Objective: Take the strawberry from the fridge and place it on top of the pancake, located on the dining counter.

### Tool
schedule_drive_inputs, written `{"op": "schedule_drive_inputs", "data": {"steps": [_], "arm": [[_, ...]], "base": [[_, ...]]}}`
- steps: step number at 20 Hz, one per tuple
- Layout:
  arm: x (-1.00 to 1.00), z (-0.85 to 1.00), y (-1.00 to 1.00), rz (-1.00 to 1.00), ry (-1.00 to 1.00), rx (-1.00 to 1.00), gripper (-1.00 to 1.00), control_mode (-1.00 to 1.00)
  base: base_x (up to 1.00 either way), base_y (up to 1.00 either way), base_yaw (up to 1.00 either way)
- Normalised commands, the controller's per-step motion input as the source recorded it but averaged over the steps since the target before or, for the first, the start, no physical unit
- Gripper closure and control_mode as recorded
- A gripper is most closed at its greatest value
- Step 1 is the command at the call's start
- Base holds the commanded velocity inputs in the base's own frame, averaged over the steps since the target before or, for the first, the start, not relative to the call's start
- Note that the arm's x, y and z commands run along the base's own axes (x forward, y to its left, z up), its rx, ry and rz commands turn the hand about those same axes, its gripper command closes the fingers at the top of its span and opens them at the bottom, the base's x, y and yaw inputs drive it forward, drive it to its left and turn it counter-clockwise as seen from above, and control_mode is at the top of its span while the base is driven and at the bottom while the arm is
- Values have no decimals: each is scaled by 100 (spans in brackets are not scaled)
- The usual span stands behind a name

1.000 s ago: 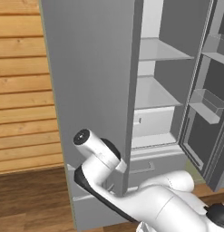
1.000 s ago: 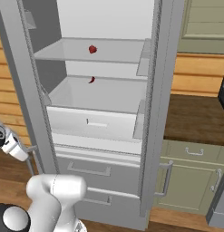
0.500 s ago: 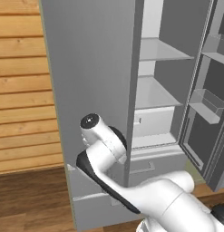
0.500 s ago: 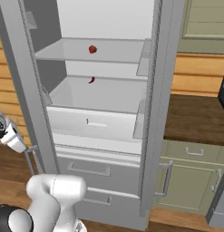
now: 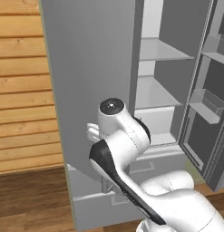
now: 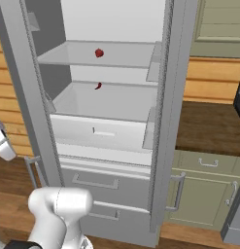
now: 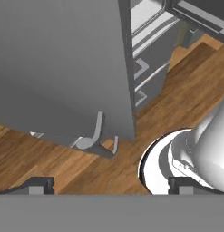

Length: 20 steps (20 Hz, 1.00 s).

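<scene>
The fridge [image 6: 165, 97] stands with its doors open and its white shelves showing. On its upper shelf sits the strawberry [image 6: 99, 52], small and red. A smaller red shape [image 6: 98, 86] shows at the back of the shelf below; I cannot tell what it is. My gripper [image 7: 112, 185] is open, fingertips [image 7: 38, 183] far apart with nothing between them. It hangs outside the open left door [image 5: 90, 81], looking down past the door's bottom edge [image 7: 86, 136] at the floor, well away from the strawberry. The pancake and the dining counter are out of view.
A white drawer [image 6: 102, 131] juts out under the shelves, above two grey bottom drawers [image 6: 97, 182]. Green cabinets with a dark top [image 6: 209, 126] stand right of the fridge. The right door's bins [image 5: 206, 104] hang open. Wood floor [image 7: 63, 167] and wood-plank wall [image 5: 22, 90] lie left.
The arm's elbow has swung up and to the right in the left base view. The fridge and the strawberry have not moved. The gripper stays open.
</scene>
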Motion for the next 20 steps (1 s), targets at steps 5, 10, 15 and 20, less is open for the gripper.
{"op": "schedule_drive_inputs", "data": {"steps": [5, 10, 15, 20], "arm": [[-67, 84, -8, 11, -5, 21, -100, -100], [-50, 74, -28, 6, -7, 38, -100, -100], [-27, 56, -47, 6, -4, 43, -100, -100], [-7, 65, -66, 4, -2, 44, -100, -100]], "base": [[0, 0, 0], [0, 0, 0], [0, 0, 0], [0, 0, 0]]}}
